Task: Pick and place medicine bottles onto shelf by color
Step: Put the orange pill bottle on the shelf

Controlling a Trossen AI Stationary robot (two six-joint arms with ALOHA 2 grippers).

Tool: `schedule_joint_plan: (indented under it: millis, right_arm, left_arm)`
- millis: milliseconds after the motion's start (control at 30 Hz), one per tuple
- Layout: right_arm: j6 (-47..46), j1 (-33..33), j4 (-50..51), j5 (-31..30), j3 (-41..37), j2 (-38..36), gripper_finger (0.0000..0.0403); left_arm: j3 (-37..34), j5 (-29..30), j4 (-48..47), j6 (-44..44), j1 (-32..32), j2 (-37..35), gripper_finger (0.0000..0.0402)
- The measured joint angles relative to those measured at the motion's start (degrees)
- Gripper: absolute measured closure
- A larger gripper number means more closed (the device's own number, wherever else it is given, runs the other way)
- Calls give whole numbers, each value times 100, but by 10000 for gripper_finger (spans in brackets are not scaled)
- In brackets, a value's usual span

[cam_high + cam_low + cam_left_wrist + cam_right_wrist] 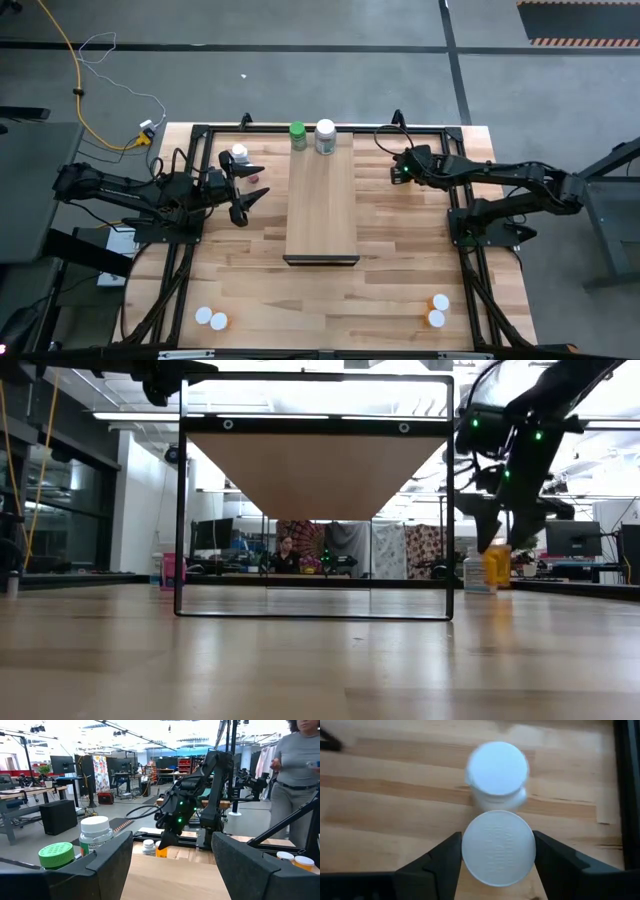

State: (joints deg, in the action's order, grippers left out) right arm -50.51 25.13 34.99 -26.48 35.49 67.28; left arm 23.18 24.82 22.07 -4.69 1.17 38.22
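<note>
A wooden desk (pixel 330 300) fills the overhead view, with a long pale shelf (pixel 321 215) lying along its middle.

Progress looks early. Only two bottles stand on the shelf, both at its 12 o'clock end: a green-capped bottle (pixel 297 135) and, just beside it, a larger white-capped bottle (pixel 325 136).

The rest wait on the desk. Two white-capped bottles (pixel 211 320) sit together at about 7 o'clock. Another pair (pixel 438 309) sits at about 5 o'clock. One white-capped bottle (pixel 239 155) stands at about 10 o'clock, close to the left arm.

The right tool (pixel 398 170) is at about 2 o'clock, just off the shelf's edge, pointing down at the desk. Its wrist camera shows its two dark fingers (pixel 437 865) set against either side of a white cap (pixel 498 847), so it seems to be pinching that bottle, an orange one (pixel 496 565) in the low view. A second white-capped bottle (pixel 497 770) stands touching it, just beyond.

The left tool (pixel 246 187) waits at about 10 o'clock beside the shelf, fingers spread wide and holding nothing.

Judging from this, the bottle in the right tool is the third to be shelved, and about six more remain to sort by colour.
</note>
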Motion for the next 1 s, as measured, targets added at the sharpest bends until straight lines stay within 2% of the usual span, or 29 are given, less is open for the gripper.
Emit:
schedule_joint_plan:
  millis: [267, 367, 600, 800, 1000]
  right_arm:
    - [299, -888, 171, -353, 737, -312, 192]
    - [685, -1208, 166, -498, 1257, -321, 192]
    - [1630, -1714, 166, -379, 2521, -169, 192]
    - [2238, -1897, 273, 133, 3544, 579, 192]
    - [2698, -1868, 883, 174, 4682, 1796, 192]
  left_arm:
    - [0, 0, -53, 0, 0, 2, 140]
    - [0, 0, -75, 0, 0, 2, 140]
    - [0, 0, -85, 0, 0, 2, 140]
    - [0, 0, -88, 0, 0, 4, 140]
    - [0, -15, -88, 0, 2, 2, 140]
